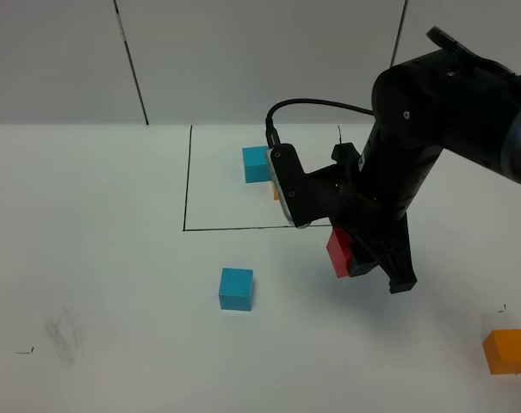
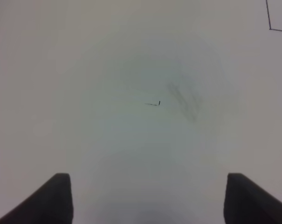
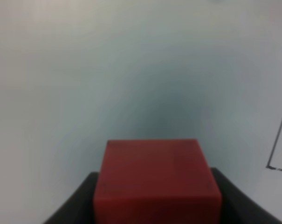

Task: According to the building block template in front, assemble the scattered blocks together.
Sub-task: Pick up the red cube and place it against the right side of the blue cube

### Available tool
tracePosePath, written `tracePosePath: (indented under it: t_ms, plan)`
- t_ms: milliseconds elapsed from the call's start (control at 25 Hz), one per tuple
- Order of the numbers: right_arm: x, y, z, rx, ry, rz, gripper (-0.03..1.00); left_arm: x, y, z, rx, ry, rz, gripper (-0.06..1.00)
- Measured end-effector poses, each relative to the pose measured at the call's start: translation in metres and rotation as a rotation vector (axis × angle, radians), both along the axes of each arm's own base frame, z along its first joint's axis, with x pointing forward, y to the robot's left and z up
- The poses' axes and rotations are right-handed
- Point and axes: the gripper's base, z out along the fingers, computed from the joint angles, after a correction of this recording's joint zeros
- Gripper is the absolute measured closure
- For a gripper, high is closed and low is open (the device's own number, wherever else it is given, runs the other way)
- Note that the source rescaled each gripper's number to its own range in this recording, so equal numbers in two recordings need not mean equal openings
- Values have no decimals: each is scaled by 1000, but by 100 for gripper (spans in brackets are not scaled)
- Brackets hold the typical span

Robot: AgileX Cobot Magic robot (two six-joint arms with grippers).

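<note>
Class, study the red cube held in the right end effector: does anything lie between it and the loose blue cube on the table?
Nothing visible does. Between the red cube, gripped in the right end effector, and the loose blue cube there is only bare white table. The orange cube lies off to the other side.

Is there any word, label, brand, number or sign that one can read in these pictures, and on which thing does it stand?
None can be read in any view.
The red block, the loose blue block and the orange block have plain faces.
The table bears only a drawn black rectangle and small pen ticks, which are no letters.
The arm shows no legible label.
</note>
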Motion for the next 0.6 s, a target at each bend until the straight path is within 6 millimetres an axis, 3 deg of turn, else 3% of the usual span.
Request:
tracePosePath:
  t_ms: [160, 400, 600]
  plan:
    - [14, 8, -12, -25, 32, 1, 96, 0, 0, 0, 0, 0, 0, 33]
    - [29, 27, -9, -6, 2, -7, 96, 0, 0, 0, 0, 0, 0, 33]
    - [36, 41, -28, -39, 17, -6, 96, 0, 0, 0, 0, 0, 0, 33]
